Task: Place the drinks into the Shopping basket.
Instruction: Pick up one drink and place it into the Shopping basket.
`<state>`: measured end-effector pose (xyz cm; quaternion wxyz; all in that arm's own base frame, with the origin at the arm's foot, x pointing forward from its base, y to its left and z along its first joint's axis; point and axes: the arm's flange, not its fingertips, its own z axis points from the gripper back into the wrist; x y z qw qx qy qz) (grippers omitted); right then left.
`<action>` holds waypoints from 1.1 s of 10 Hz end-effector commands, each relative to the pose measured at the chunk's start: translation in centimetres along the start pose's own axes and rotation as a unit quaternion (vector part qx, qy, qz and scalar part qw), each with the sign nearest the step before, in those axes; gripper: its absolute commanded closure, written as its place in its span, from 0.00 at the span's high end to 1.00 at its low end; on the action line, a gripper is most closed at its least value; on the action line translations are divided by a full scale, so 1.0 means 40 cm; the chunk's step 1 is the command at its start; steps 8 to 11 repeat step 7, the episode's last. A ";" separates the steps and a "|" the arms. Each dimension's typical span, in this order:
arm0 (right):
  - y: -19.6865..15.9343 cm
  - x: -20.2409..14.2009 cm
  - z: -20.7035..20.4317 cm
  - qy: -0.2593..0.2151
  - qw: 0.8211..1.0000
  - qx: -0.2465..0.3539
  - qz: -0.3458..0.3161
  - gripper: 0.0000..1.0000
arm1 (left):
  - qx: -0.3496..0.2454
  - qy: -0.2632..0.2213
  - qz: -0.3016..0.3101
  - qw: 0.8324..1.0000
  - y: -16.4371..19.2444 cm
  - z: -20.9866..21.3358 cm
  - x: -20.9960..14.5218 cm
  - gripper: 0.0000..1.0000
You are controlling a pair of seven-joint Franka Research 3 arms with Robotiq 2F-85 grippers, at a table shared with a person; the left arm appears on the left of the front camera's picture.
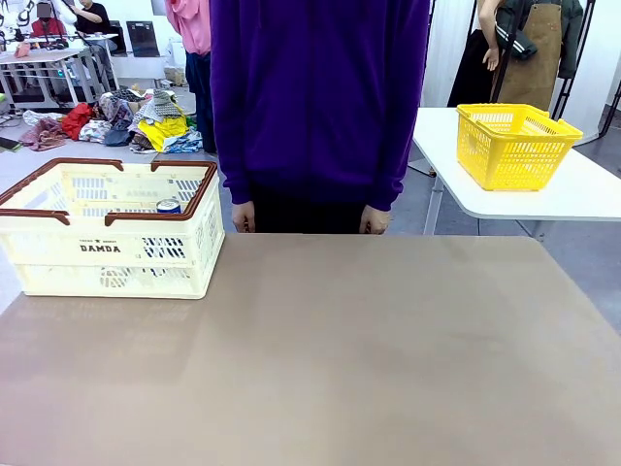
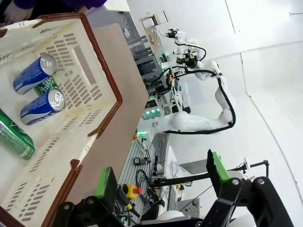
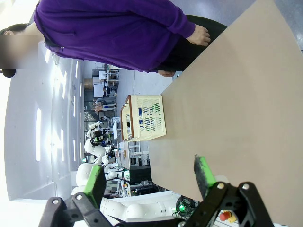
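Note:
The Shopping basket (image 1: 58, 254) is a cream slotted crate with a brown rim, standing at the table's left, and the top of a blue can (image 1: 169, 206) peeks out inside it. In the left wrist view the Shopping basket (image 2: 90, 61) holds the drinks lying on its floor: two blue cans (image 2: 35, 74) (image 2: 42, 106), a green can (image 2: 47, 85) wedged between them and another green can (image 2: 14, 137). My left gripper (image 2: 161, 175) is open just outside the basket's rim, nothing between its fingers. My right gripper (image 3: 150, 177) is open over the table, far from the Shopping basket (image 3: 144, 118).
A person in a purple top (image 1: 320, 97) stands at the far edge with both hands resting by the tan table (image 1: 340, 359). A yellow mesh basket (image 1: 514, 146) sits on a separate white table at the back right.

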<state>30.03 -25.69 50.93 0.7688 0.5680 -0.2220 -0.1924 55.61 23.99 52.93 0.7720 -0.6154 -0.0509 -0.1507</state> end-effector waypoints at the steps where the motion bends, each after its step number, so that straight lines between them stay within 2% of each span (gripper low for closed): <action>1: 0.004 0.003 0.000 -0.001 1.000 0.010 0.012 1.00 | -0.002 0.003 -0.005 1.000 -0.003 0.010 -0.012 1.00; 11: 0.004 0.003 0.000 -0.001 1.000 0.010 0.012 1.00 | -0.002 0.003 -0.005 1.000 -0.003 0.010 -0.012 1.00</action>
